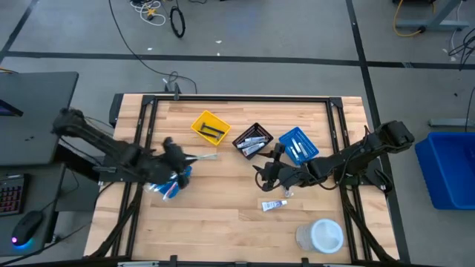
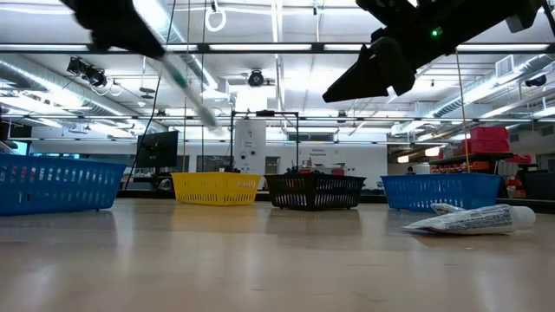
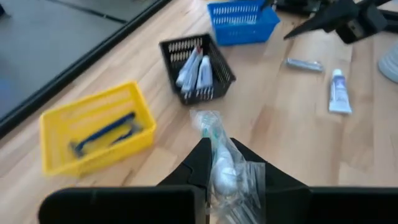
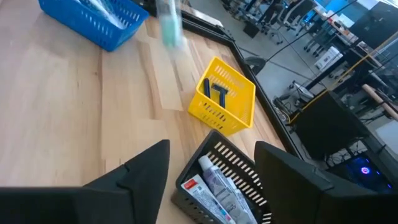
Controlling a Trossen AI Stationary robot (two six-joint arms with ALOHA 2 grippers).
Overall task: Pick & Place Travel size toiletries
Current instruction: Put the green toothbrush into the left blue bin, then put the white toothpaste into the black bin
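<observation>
My left gripper (image 3: pixel 221 148) is shut on a clear-wrapped toothbrush (image 3: pixel 214 134), raised over the table's left half (image 1: pixel 180 156). Beneath that arm sits a blue bin (image 1: pixel 169 184) with more toothbrushes. My right gripper (image 4: pixel 211 149) hangs open above the black bin (image 4: pixel 217 180), which holds white-and-blue tubes (image 3: pixel 194 70). The yellow bin (image 1: pixel 210 127) holds dark blue razors (image 3: pixel 102 134). One tube (image 1: pixel 273 205) lies flat on the table near the right arm, and a smaller item (image 3: pixel 303 63) lies beside it. My left gripper pinches the wrapped toothbrush between its two fingers by its near end (image 3: pixel 224 171). The fingers slant down and lie along the brush. The rest of the brush (image 1: pixel 206 156) sticks out past the fingertips toward the table's right, lifted clear of the table.
A second blue bin (image 1: pixel 298 144) stands right of the black one. A round white tub (image 1: pixel 320 236) sits near the front right corner. Bare wood lies between the bins and the table's near edge.
</observation>
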